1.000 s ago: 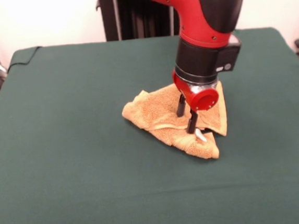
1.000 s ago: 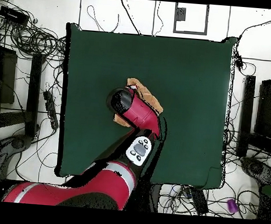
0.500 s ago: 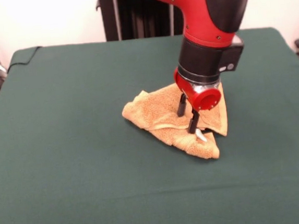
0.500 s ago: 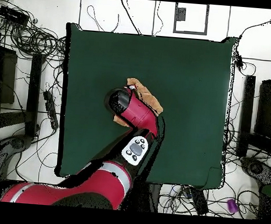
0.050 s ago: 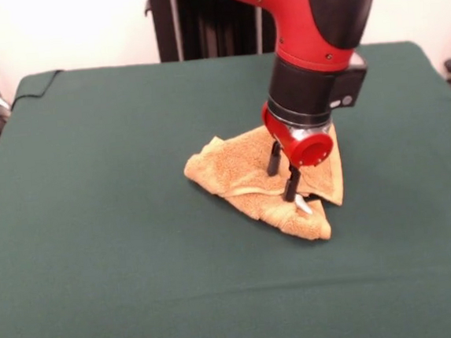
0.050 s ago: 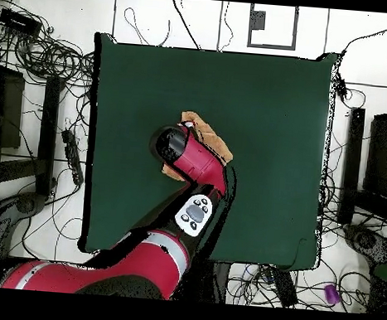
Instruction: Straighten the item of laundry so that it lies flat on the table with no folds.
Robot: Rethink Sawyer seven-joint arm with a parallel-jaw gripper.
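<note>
Both black fingers (image 5: 273,158) of our gripper (image 5: 282,172) stand apart, released, with a clear gap between them and nothing clamped; their tips come down onto the item of laundry (image 5: 242,179), the nearer one right beside its small white tag (image 5: 302,206). From the front we see the towel bunched in a rough triangle, its nearer edge rolled into a thick fold and a flap doubled over on the right side. It lies around the middle of the table (image 5: 104,227). From overhead our arm (image 6: 198,163) covers most of the towel (image 6: 211,137), leaving only an orange-tan edge showing on the green table (image 6: 276,107)
</note>
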